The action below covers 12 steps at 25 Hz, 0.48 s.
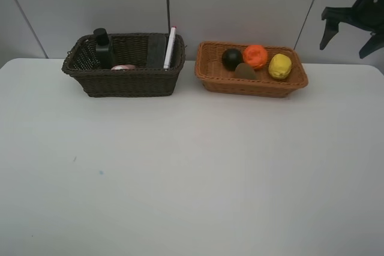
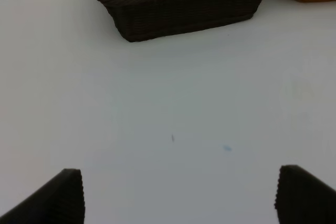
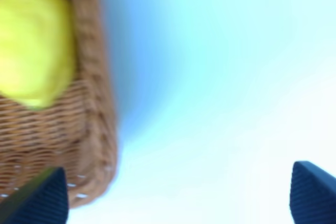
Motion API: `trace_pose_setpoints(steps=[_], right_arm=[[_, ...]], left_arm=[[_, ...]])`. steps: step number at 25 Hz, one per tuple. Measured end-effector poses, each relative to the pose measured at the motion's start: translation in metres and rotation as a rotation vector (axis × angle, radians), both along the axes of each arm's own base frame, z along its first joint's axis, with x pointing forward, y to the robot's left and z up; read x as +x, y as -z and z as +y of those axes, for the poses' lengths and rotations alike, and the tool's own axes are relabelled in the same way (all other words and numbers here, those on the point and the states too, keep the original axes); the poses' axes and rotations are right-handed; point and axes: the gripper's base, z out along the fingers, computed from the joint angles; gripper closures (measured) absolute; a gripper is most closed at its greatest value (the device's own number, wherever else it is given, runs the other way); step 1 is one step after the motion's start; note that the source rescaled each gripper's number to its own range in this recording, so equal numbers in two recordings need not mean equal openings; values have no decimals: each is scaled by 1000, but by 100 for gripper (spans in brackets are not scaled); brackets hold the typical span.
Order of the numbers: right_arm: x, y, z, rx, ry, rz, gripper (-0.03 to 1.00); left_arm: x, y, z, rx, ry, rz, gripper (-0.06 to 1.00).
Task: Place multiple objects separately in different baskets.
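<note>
Two wicker baskets stand side by side on the white counter point(image 1: 180, 172). The dark brown basket point(image 1: 123, 76) holds four things: a dark green pump bottle point(image 1: 103, 47), a black eraser block point(image 1: 156, 50), a white marker with pink tip point(image 1: 170, 47) leaning on its rim, and a pink bottle point(image 1: 123, 67), mostly hidden behind the wall. The light tan basket point(image 1: 252, 79) holds four fruits: mangosteen point(image 1: 231, 58), orange point(image 1: 255, 56), lemon point(image 1: 279, 66), and a brown kiwi point(image 1: 244, 71), half sunk among them.

The right gripper point(image 1: 348, 31) hangs raised beside the tan basket's lemon end, jaws spread, empty; its wrist view is blurred. The left gripper point(image 2: 178, 195), jaws apart and empty, faces bare counter with the dark basket ahead; only its fingertips show.
</note>
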Motion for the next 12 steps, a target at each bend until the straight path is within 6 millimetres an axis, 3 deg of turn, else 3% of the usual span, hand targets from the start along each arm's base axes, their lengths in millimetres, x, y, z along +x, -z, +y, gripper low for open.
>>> trace_pose_setpoints(steps=[3,6,9,12], right_arm=[[-9,-13,-12,-6,18,-20,-3],[-31,-33,-9,-12,12,-36,-3],[-69,-53,-4,-16,11,-66,-3],[-120,-59,3,-18,10,-66,-3]], left_arm=[[0,0,0,0,0,0,1],[0,0,0,0,0,0,1],[0,0,0,0,0,0,1],[0,0,0,0,0,0,1]])
